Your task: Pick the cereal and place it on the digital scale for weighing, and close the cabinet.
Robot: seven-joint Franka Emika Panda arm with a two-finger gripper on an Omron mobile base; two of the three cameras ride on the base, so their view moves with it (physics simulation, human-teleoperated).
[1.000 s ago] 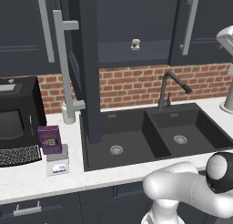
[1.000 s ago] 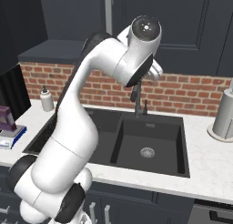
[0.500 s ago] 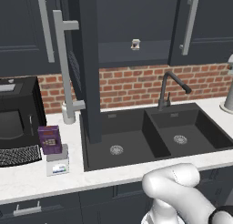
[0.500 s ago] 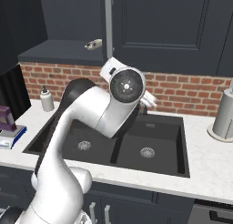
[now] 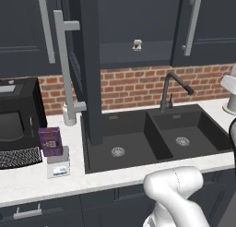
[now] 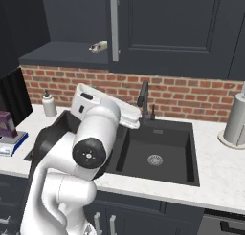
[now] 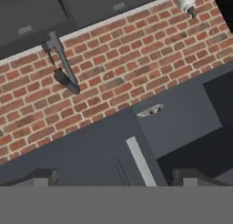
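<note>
Left base view: cereal, purple box, upright on the digital scale, itself on the counter beside the microwave; weighing placement judged complete. Cabinet door swung out over the sink, handle outward; closing judged outstanding. Hand view: gripper released, nothing between its jaws, facing brick wall and cabinet underside, presumably to reach the door.

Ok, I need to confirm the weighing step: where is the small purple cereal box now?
In the left base view the purple cereal box stands upright on the flat light-grey digital scale, on the white counter left of the sink, beside the black microwave.
</note>
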